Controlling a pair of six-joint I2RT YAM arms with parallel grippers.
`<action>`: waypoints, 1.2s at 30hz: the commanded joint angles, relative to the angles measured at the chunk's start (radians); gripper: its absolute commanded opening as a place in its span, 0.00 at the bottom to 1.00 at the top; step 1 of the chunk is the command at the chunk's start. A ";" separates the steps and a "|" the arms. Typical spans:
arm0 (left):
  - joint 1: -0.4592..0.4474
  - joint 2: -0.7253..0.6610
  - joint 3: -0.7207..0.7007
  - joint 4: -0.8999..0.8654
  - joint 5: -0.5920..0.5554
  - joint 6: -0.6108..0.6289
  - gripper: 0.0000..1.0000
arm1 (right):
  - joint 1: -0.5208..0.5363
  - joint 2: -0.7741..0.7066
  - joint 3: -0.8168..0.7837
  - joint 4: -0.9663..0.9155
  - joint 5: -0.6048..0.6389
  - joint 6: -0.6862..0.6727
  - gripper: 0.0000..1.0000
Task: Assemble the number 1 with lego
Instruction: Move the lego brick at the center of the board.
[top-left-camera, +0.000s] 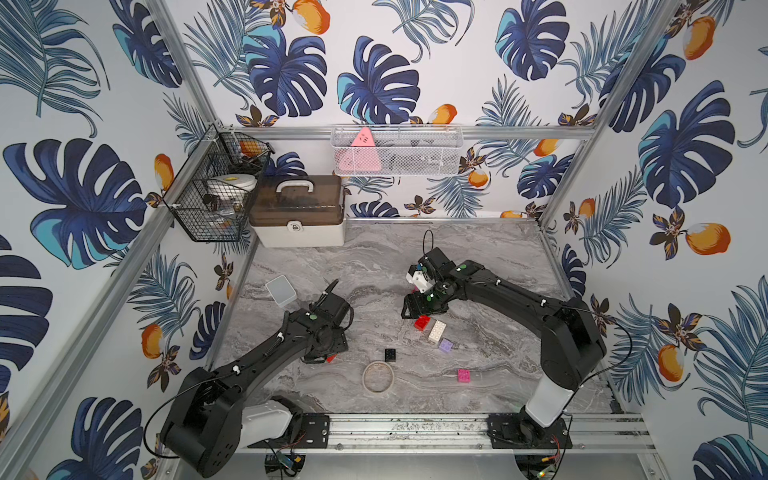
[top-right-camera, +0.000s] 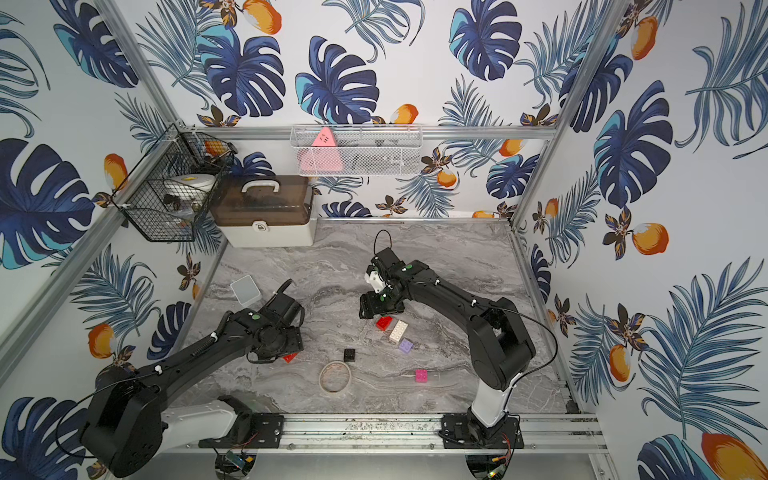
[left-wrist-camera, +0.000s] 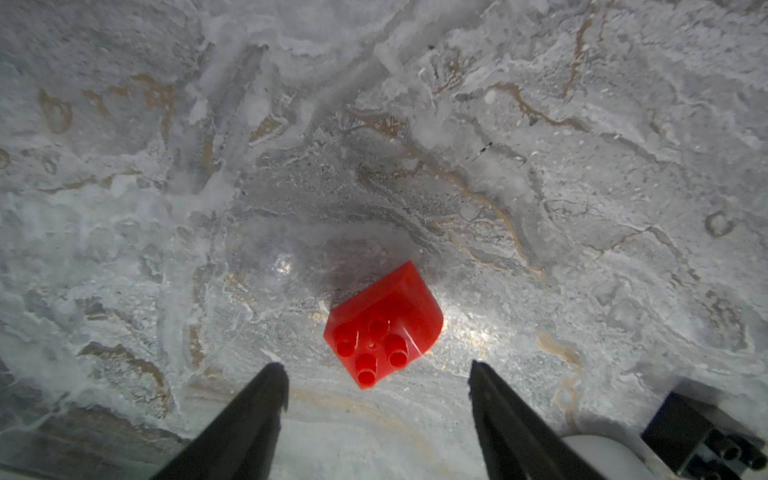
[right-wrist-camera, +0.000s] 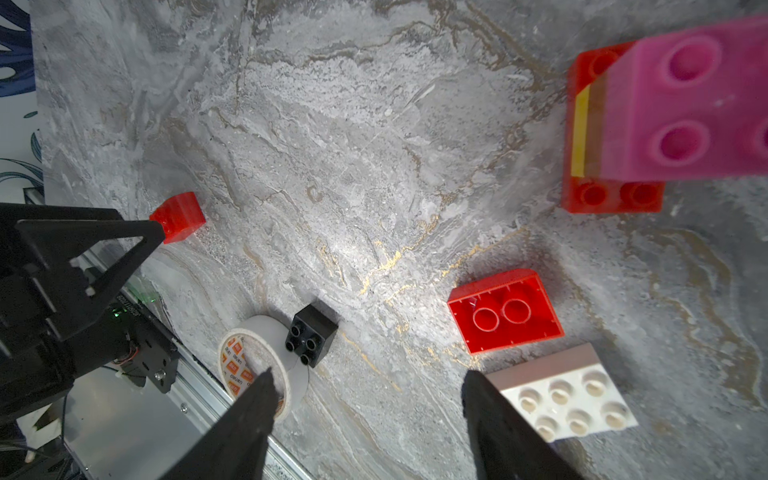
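Picking step: my left claw (left-wrist-camera: 377, 369) and right claw (right-wrist-camera: 368, 376) stand wide, empty; left should next grasp the rounded red brick (left-wrist-camera: 384, 328)

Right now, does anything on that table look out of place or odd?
One brick lies the wrong way. A red brick beside the white brick is upside down, hollow side up. A smaller red brick by the left gripper is upright, studs pointing up. A tape ring lies among the bricks.
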 joint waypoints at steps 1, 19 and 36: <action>0.000 0.006 -0.020 0.039 -0.002 -0.030 0.75 | 0.000 -0.005 -0.002 0.001 -0.017 -0.028 0.74; -0.030 0.154 0.002 0.292 0.163 -0.009 0.60 | -0.007 0.015 0.038 -0.030 0.000 -0.035 0.74; -0.120 0.229 0.161 0.328 0.144 0.006 0.65 | 0.025 -0.070 -0.110 0.162 -0.042 -0.171 0.61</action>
